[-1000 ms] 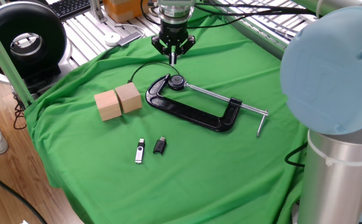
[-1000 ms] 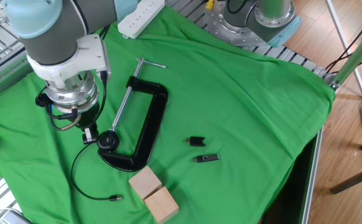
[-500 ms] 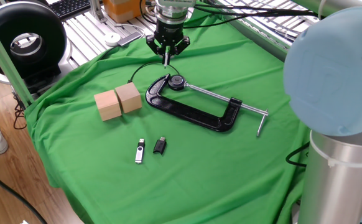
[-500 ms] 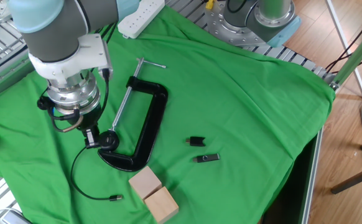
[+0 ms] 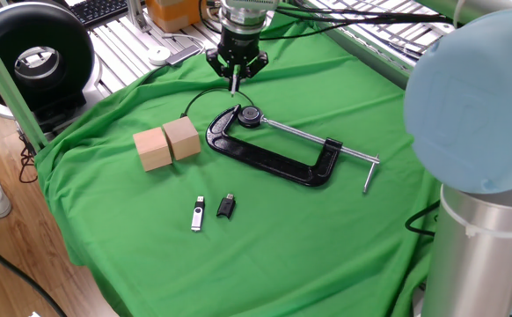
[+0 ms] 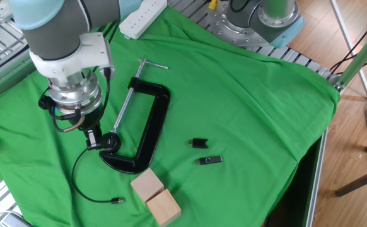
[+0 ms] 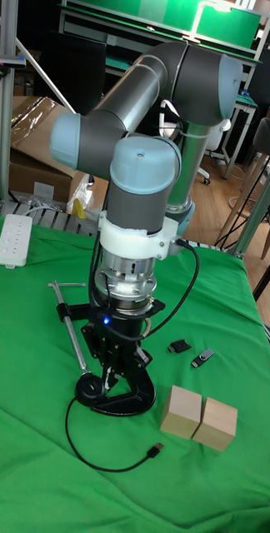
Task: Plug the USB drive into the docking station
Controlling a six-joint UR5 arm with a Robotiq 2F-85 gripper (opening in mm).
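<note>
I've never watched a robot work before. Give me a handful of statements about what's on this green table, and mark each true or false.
1. The hand is holding the silver USB stick. False: the stick lies loose on the green cloth, far from the hand.
2. Two wooden blocks sit side by side, touching. True.
3. The black clamp stands upright. False: it lies flat.
4. A small black piece lies beside the USB stick. True.
5. A thin black cable lies on the cloth. True.
</note>
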